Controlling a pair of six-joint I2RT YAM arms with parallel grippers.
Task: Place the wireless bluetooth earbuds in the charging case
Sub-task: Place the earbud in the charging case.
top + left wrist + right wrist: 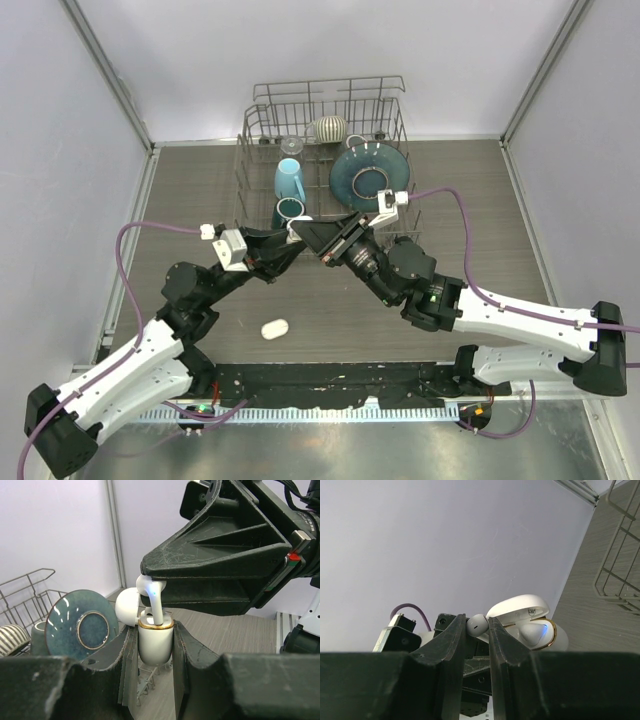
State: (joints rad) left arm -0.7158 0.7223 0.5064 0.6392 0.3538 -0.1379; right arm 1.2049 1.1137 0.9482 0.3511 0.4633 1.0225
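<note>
The white charging case (156, 645) with a gold rim stands upright between my left gripper's (155, 636) jaws, which are shut on it. Its lid (127, 606) hangs open to the back. My right gripper (150, 582) comes in from above, shut on the head of a white earbud (155, 597) whose stem points down into the case's mouth. In the right wrist view that earbud (477, 625) sits pinched in my right gripper (477, 626), with the open case (557, 639) just behind. Another earbud (532, 632) sits inside it beside a blue light. Both grippers meet above the table (300, 238).
A wire dish rack (248, 135) stands just behind the grippers, holding a blue mug (289, 180), a teal plate (365, 170), a striped bowl (330, 127) and a glass (291, 146). A small white oval object (274, 328) lies on the table nearer the arm bases.
</note>
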